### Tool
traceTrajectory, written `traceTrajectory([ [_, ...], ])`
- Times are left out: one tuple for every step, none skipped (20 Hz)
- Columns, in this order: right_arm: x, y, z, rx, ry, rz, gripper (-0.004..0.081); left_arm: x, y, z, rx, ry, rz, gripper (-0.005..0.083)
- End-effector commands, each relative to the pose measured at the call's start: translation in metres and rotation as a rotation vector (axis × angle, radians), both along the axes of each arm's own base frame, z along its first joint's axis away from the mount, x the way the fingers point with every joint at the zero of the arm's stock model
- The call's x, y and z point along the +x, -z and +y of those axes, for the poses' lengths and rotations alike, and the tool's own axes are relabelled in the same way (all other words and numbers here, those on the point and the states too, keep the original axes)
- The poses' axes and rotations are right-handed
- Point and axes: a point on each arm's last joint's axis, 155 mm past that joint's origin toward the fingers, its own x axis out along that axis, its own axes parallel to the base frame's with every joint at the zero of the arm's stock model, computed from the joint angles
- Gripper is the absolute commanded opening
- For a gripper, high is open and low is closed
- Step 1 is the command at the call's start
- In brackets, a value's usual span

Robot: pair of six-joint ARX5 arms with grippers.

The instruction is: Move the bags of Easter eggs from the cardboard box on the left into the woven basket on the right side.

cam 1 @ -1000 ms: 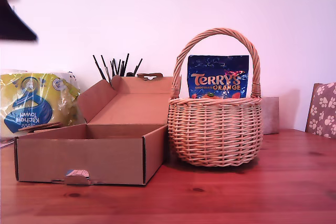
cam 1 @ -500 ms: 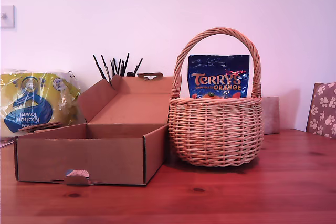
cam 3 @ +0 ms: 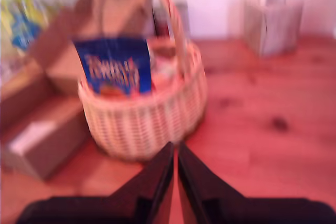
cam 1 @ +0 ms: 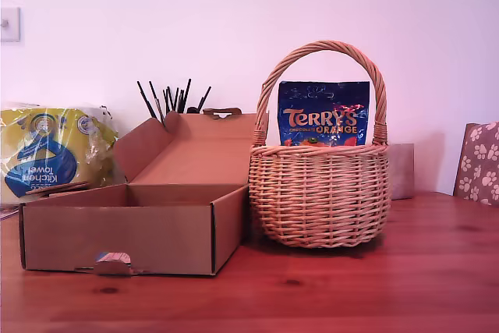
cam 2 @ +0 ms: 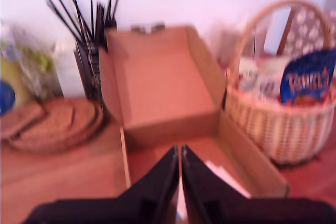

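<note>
- Two dark grippers show only in the wrist views. The first gripper (cam 2: pixel 179 153) is aimed over the cardboard box (cam 1: pixel 117 232), its fingers pressed together at the tips with nothing between them. The second gripper (cam 3: pixel 175 148) faces the woven basket (cam 1: pixel 320 193), closed the same way and empty.
- The blue bag (cam 1: pixel 323 115) is glossy plastic with orange lettering. It stands upright inside the basket under the arched handle (cam 1: pixel 327 46), top edge up, with its print level and facing the exterior camera.
- The basket is round, light tan wicker. It stands just beside the box, at the exterior view's right.
- The box is shallow brown corrugated card. Its long notched wall runs across the exterior view, and its lid flap (cam 1: pixel 195 157) is tilted up behind.
- A pale flat thing (cam 2: pixel 226 177) lies in the box, too blurred to identify.
- Box and basket stand on a reddish wooden table (cam 1: pixel 390 286).
</note>
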Motion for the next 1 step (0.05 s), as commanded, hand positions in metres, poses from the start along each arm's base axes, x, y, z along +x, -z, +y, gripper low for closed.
traceTrajectory([
  [-0.0032, 0.0076, 0.0008, -0.01, -0.007, 0.033, -0.0012, -0.0007, 0.0105, -0.0001, 0.005, 0.0, 0.03, -0.0019],
])
